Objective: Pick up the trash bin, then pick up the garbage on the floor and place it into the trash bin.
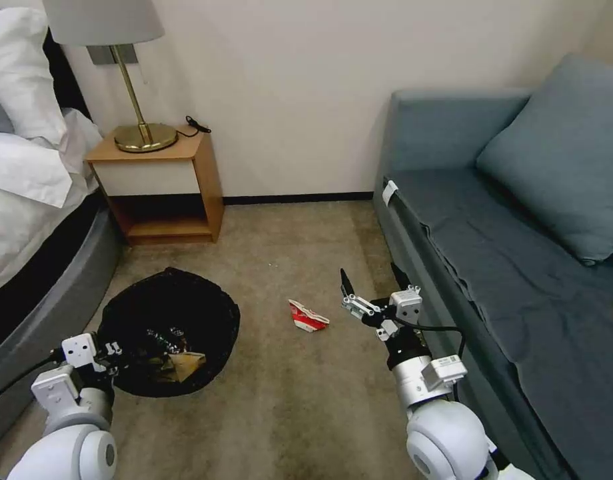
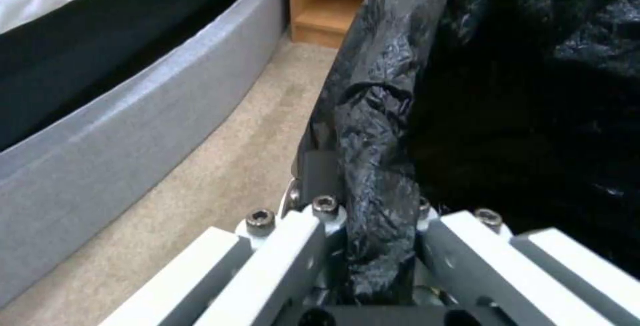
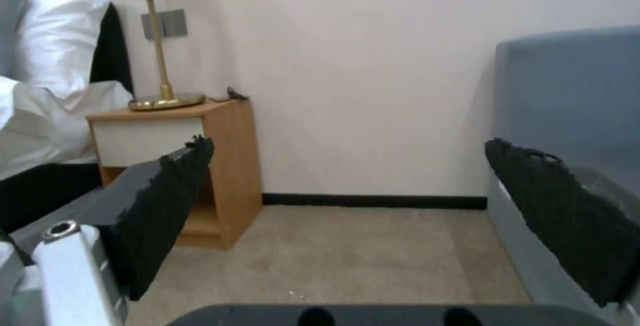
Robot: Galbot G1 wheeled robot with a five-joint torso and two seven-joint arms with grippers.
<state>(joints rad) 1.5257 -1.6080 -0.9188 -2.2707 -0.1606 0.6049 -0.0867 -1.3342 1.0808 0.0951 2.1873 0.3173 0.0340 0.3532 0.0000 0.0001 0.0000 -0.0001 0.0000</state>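
The trash bin [image 1: 166, 313], its crinkly black bag spilling over the rim, is at the lower left beside the bed. My left gripper [image 1: 113, 350] is shut on its near rim. In the left wrist view the bag's rim [image 2: 373, 131] is pinched in that gripper [image 2: 363, 181]. Inside the bin lie brown paper [image 1: 186, 363] and other litter. A crushed red-and-white carton [image 1: 308, 315] lies on the carpet between the bin and my right gripper [image 1: 370, 287]. That gripper hovers open just right of the carton, its pads [image 3: 167, 201] wide apart with nothing between them.
A wooden nightstand [image 1: 160, 180] with a brass lamp [image 1: 143, 133] stands against the far wall. The bed [image 1: 33, 220] runs along the left and a blue-grey sofa [image 1: 520, 267] along the right. Carpet [image 1: 286, 413] lies open between them.
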